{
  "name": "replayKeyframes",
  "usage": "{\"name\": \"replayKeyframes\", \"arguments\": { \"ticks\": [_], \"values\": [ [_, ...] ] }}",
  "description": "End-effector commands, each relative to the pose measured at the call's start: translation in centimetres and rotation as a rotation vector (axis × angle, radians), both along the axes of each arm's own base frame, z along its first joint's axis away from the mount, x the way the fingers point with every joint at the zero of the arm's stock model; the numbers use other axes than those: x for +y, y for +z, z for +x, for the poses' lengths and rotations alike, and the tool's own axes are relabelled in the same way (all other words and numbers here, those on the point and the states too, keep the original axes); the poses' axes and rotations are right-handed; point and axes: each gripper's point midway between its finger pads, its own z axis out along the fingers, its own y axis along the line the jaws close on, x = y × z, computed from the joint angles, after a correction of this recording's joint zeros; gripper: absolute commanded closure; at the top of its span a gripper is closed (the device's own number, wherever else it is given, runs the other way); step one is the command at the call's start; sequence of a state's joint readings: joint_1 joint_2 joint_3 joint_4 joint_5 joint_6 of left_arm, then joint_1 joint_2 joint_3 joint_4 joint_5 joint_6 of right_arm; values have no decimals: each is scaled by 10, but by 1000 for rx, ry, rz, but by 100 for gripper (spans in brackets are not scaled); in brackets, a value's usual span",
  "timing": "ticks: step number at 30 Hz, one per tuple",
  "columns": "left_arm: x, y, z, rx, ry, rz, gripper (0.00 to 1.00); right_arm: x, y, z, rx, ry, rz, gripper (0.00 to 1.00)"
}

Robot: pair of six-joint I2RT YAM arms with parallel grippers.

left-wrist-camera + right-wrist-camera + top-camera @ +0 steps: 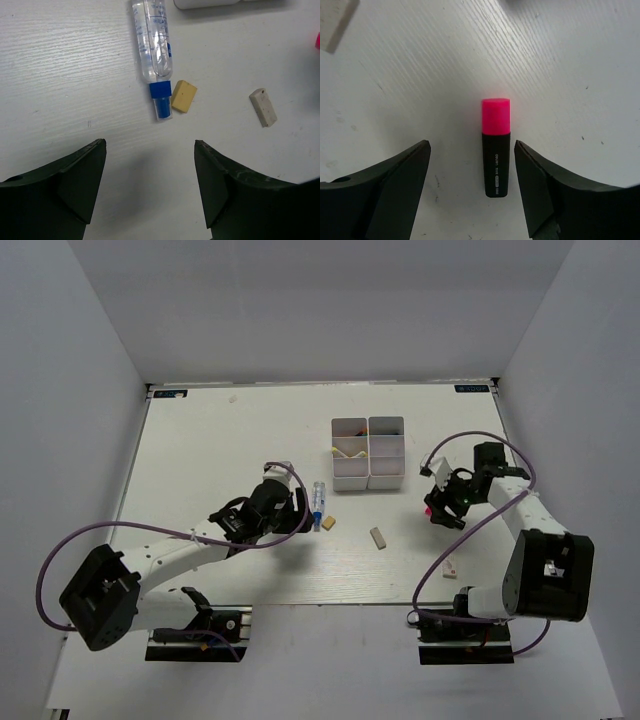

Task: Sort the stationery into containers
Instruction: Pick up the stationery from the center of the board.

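While our left gripper (150,145) hangs wide and empty, near-side of the blue-white tube (152,45), our right gripper (470,145), equally wide, brackets the pink highlighter (496,150) untouched; bare table (570,75) flanks both.

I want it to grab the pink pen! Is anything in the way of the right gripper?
No. The right gripper is open, the pink highlighter lies between its jaws, and nothing visible blocks it.
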State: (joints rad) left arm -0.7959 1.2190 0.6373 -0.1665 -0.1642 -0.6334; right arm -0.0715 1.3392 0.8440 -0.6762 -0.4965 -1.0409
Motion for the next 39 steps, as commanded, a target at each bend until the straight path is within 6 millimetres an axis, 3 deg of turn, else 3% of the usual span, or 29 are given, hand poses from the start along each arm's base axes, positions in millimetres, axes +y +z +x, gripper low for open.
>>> {"name": "replayKeyframes", "arguments": {
  "ticks": [1,7,9,14,19,22,26,29,30,32,36,37,39],
  "values": [
    [-2,12,-1,-12,6,-31,19,-16,-16,15,-16,-6,-86,26],
    [4,12,-8,0,28,-57,19,-26,-33,33,-9,-39,-129,24],
    [5,13,-10,1,28,-56,19,-26,-31,40,-9,-47,-128,24],
    [7,14,-10,2,41,-57,19,-28,-42,38,30,-30,-147,26],
    [7,14,-10,6,47,-63,19,-33,-56,29,60,-33,-178,34],
    [7,14,-10,6,47,-63,19,-33,-62,23,79,-21,-182,49],
    [7,14,-10,6,47,-63,19,-27,-64,9,126,9,-150,79],
    [7,14,-10,6,47,-63,19,-16,-51,3,139,73,-95,92],
    [7,14,-10,6,47,-63,19,-8,-40,7,118,96,-49,95],
    [9,11,-11,12,47,-56,18,1,-22,-5,146,153,8,98],
    [7,10,-12,9,39,-68,18,24,41,-9,38,244,124,98],
    [7,8,-12,9,39,-68,18,36,71,4,-52,286,186,98],
    [4,9,-12,8,31,-79,18,46,99,3,-91,319,234,98]
  ]
}}
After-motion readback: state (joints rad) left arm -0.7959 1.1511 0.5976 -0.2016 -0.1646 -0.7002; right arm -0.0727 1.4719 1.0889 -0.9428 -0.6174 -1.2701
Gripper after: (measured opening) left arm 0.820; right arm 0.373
